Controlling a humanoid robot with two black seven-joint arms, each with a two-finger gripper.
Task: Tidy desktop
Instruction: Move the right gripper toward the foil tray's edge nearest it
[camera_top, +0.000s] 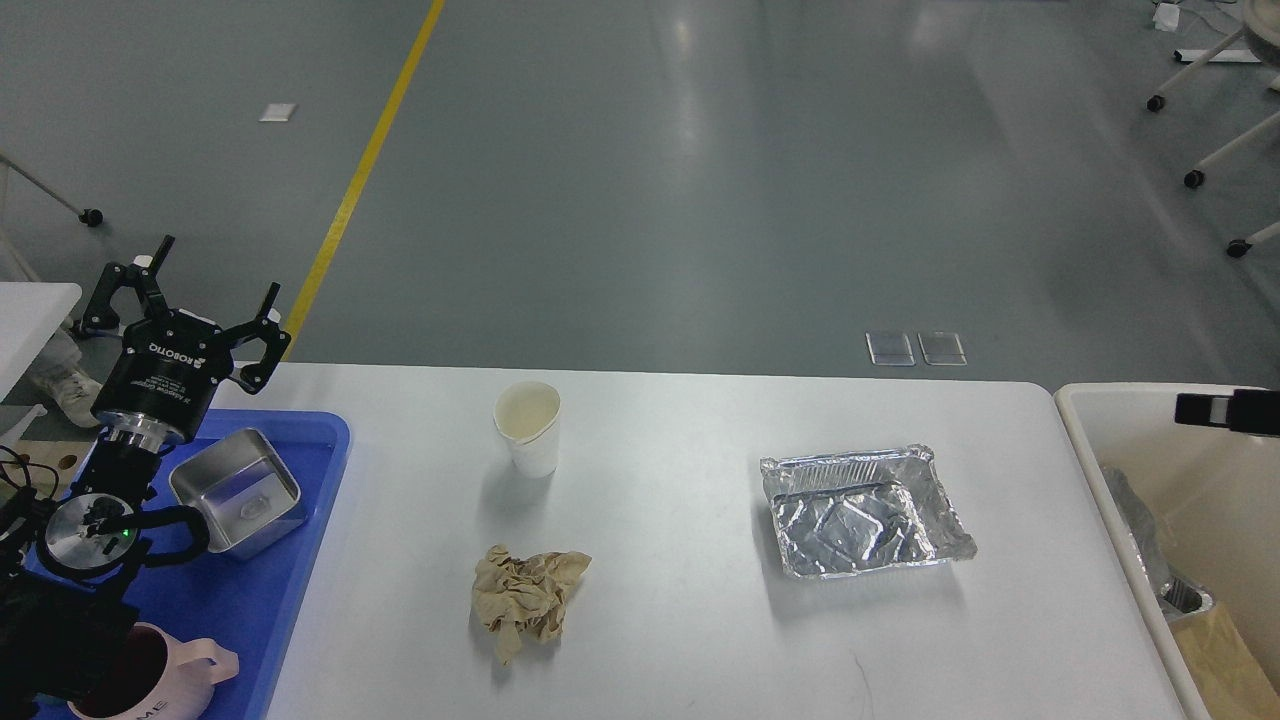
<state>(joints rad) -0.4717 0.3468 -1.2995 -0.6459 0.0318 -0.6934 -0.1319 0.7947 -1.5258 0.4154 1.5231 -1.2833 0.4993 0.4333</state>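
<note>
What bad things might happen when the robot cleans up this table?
The paper cup stands upright and looks light; a clumsy grab might tip or crush it. The foil tray is thin and already dented, so a squeeze could crumple it further. The crumpled paper is loose and may slip from the fingers. The left gripper is open near the metal box and could bump it.
</note>
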